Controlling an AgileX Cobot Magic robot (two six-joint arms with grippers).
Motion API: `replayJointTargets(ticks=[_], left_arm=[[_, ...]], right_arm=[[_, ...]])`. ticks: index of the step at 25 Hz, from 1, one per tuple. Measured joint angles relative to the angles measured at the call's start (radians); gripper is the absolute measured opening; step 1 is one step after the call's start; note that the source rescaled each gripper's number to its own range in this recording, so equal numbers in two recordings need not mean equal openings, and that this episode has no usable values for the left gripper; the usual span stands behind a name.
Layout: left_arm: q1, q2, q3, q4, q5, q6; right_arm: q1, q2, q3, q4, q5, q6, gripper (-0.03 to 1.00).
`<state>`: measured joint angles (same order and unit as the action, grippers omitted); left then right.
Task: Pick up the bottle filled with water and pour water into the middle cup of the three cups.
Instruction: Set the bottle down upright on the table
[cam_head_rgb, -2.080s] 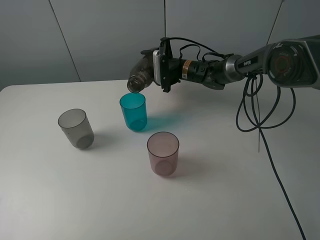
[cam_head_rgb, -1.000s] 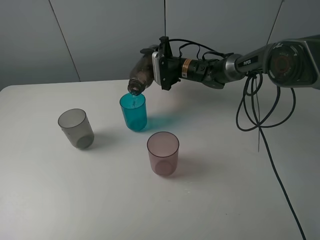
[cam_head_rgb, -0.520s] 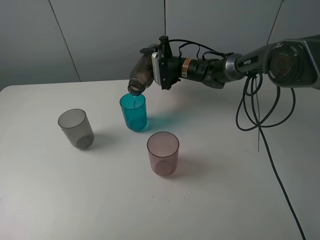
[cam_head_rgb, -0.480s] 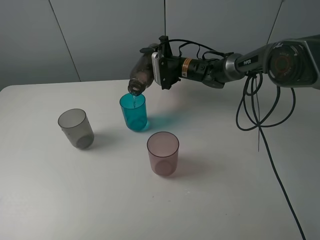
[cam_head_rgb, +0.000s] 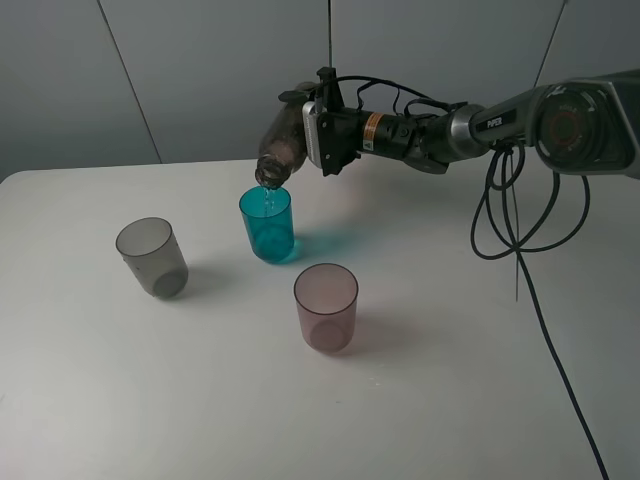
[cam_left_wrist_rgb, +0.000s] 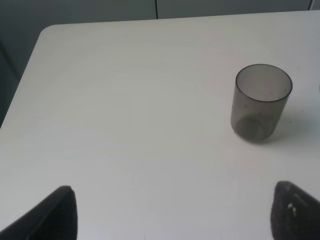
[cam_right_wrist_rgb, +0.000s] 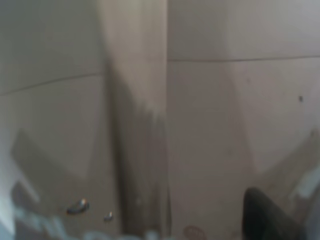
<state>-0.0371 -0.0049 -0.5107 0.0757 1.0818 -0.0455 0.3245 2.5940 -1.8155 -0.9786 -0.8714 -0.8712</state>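
Note:
The smoky grey-brown bottle (cam_head_rgb: 283, 145) is tipped steeply, its mouth pointing down just above the rim of the teal middle cup (cam_head_rgb: 267, 223). A thin streak of water seems to run from the mouth into that cup. My right gripper (cam_head_rgb: 313, 136) reaches in from the right and is shut on the bottle's body. The right wrist view is a blur of translucent bottle (cam_right_wrist_rgb: 135, 130) with one dark finger (cam_right_wrist_rgb: 265, 220) at its edge. The grey cup (cam_head_rgb: 151, 257) (cam_left_wrist_rgb: 260, 102) stands to the left, the pink-mauve cup (cam_head_rgb: 326, 307) nearer the front. My left gripper (cam_left_wrist_rgb: 175, 217) hangs open over bare table, short of the grey cup.
The white table (cam_head_rgb: 450, 380) ends at a rounded far-left corner (cam_left_wrist_rgb: 47, 32) with a grey wall behind. Black cables (cam_head_rgb: 510, 225) hang from the right arm and trail over the table's right side.
The bottle has tipped further and lifted slightly over the teal cup. The cups and the left gripper have not moved.

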Motion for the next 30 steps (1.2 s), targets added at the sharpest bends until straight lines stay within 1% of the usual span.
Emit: replayJointTargets(ticks=[18, 24, 30], left_arm=[[0.000, 0.000, 0.000, 0.000, 0.000, 0.000], [0.000, 0.000, 0.000, 0.000, 0.000, 0.000], [0.000, 0.000, 0.000, 0.000, 0.000, 0.000]], right_arm=[[0.000, 0.000, -0.017, -0.010, 0.002, -0.029, 0.00], [0.000, 0.000, -0.020, -0.034, 0.006, -0.038, 0.00], [0.000, 0.000, -0.022, -0.034, 0.008, -0.053, 0.00]])
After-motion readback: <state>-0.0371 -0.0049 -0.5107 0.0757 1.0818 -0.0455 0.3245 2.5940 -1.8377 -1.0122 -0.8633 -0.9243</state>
